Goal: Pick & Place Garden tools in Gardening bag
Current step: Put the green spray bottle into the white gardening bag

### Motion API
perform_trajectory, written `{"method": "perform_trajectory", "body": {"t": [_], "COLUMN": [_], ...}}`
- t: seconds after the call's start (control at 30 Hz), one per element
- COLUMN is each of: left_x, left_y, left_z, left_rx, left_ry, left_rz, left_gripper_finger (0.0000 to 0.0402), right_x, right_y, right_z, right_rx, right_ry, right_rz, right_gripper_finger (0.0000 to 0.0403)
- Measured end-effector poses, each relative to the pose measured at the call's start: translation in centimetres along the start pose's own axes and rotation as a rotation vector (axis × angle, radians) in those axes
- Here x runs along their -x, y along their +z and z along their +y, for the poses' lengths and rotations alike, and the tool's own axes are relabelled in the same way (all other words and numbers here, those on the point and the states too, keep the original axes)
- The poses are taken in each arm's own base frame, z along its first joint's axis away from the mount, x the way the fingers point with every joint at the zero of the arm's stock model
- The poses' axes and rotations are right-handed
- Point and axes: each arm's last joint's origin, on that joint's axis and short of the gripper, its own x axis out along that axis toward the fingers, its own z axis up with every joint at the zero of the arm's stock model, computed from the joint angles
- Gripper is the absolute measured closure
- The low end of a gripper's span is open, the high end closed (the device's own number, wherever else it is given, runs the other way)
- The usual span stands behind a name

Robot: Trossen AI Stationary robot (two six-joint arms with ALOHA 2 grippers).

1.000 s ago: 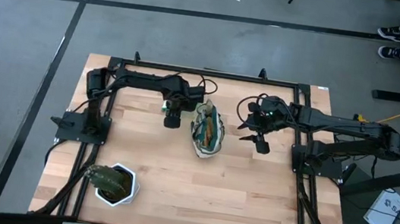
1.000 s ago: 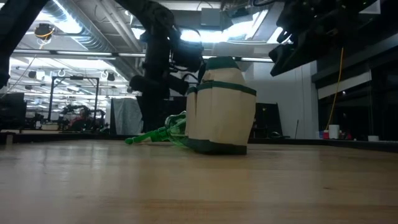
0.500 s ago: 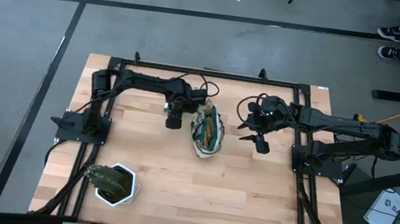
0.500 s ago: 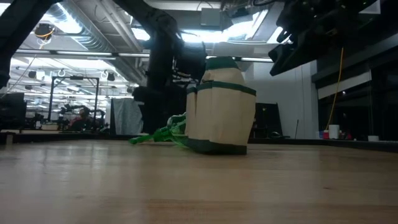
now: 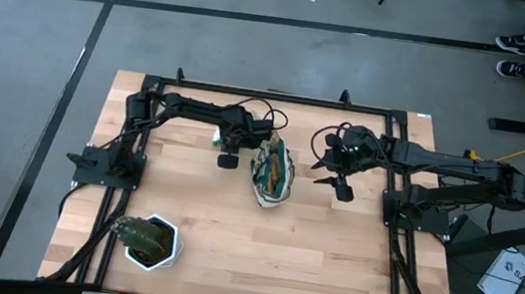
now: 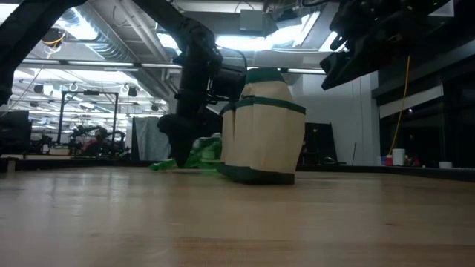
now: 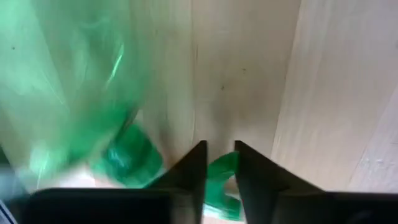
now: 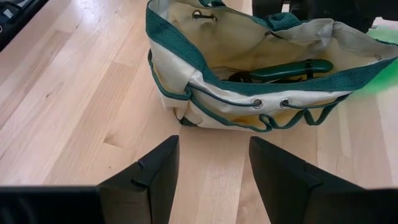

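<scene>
Two arms are seen over the table. Left gripper (image 5: 227,160) is lowered at the green spray bottle (image 6: 194,156) lying just left of the gardening bag (image 5: 272,171), fingers nearly pressed together, possibly pinching it. Right gripper (image 5: 341,187) is held spread beside the bag.

Spray bottle (image 7: 93,124): a green blur just beside the left gripper (image 7: 219,163), cut off by the frame edge; grip unclear. Gardening bag (image 8: 249,74): contents mostly hidden in folds, one dark-handled tool (image 8: 292,68) partly showing.
</scene>
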Motion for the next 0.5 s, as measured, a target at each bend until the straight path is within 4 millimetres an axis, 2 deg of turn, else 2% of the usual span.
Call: {"method": "perform_trajectory", "body": {"t": [0.1,0.3,0.5], "left_x": [0.0,0.6,4.1], "left_y": [0.0,-0.3,-1.1], "left_z": [0.0,-0.1,-0.5], "left_rx": [0.002,0.006,-0.023], "left_ry": [-0.002,0.048,0.207], "left_rz": [0.002,0.017,-0.033], "left_gripper_finger": [0.0381,0.0385,0.0386], "right_x": [0.0,0.0,0.0], "right_y": [0.0,0.0,0.2], "right_z": [0.0,0.0,-0.1], "right_rx": [-0.004,-0.008,-0.002], "right_ry": [0.000,0.000,-0.008], "right_rz": [0.000,0.000,-0.023], "right_gripper_finger": [0.0207,0.0207,0.0207]}}
